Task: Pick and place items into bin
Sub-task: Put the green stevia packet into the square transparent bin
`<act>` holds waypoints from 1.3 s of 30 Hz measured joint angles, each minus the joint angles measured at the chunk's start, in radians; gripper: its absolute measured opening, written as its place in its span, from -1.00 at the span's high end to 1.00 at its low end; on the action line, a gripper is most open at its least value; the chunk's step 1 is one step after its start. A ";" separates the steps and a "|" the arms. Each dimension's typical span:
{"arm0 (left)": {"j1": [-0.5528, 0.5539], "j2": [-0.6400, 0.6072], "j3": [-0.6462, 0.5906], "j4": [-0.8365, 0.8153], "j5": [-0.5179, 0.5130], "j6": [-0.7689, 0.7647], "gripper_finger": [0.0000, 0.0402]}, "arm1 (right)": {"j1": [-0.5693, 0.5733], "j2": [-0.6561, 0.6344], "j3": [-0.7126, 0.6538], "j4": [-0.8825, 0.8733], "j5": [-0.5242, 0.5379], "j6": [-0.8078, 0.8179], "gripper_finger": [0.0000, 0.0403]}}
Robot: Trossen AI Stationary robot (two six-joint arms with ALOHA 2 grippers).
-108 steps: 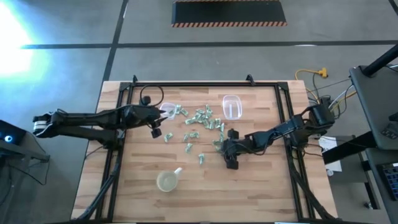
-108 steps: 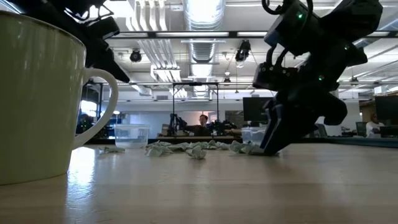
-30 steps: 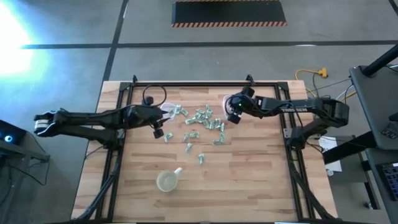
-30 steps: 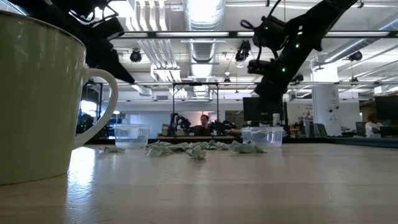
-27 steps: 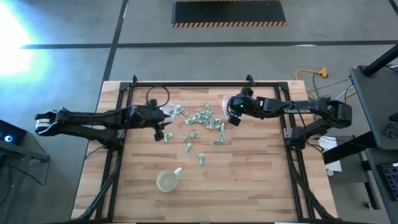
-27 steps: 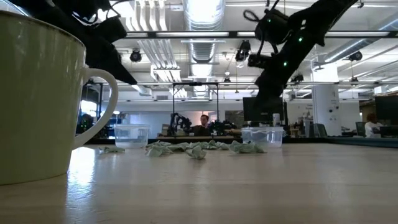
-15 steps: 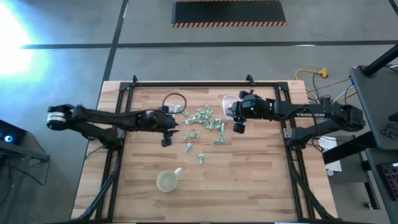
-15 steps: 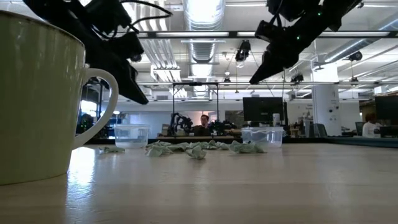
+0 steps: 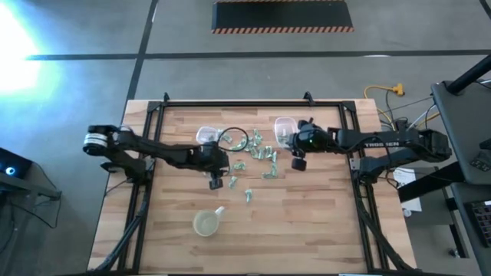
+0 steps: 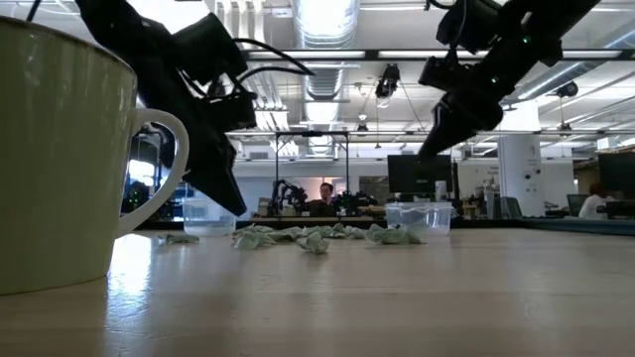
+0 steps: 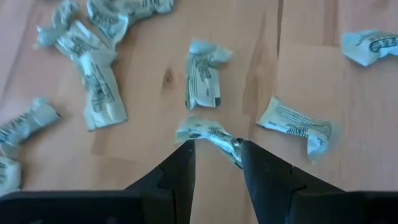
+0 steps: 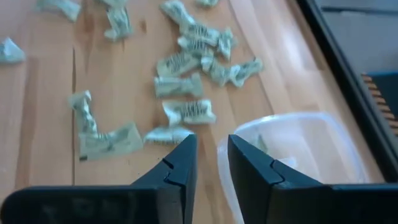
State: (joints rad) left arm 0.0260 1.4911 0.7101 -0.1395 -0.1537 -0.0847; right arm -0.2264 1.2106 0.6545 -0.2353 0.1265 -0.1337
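Observation:
Several tiny pale green and silvery wrapped pieces lie scattered on the wooden table between two clear containers, the left and the right. My left gripper hovers open over the near side of the scatter. In its wrist view, one wrapper lies below and between its fingertips. My right gripper is open and hangs just near-side of the right container, which holds a piece. In the low view both grippers, left and right, are clear of the table.
A yellowish cup with a handle stands toward the near edge and fills the left of the low view. A black frame runs round the table. Bare wood lies near-right of the scatter. People sit in the room behind.
My left gripper has moved from beside the left container toward the table's right and near edge, and has come down over the scattered pieces. My right gripper has shifted from over the right container a little toward the near edge, its arm swinging straighter.

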 joint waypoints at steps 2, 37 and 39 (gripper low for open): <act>-0.004 0.012 0.005 0.001 -0.001 -0.027 0.43 | 0.000 0.000 -0.016 0.002 0.000 0.000 0.62; -0.009 0.069 0.035 0.052 -0.100 -0.037 0.99 | 0.002 0.000 -0.025 0.010 0.001 0.003 0.66; -0.009 0.030 0.035 0.041 -0.144 -0.014 0.99 | 0.002 0.000 -0.025 0.010 0.001 0.011 0.66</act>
State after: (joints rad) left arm 0.0166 1.5215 0.7450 -0.0980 -0.2981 -0.0985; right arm -0.2245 1.2106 0.6296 -0.2249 0.1272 -0.1230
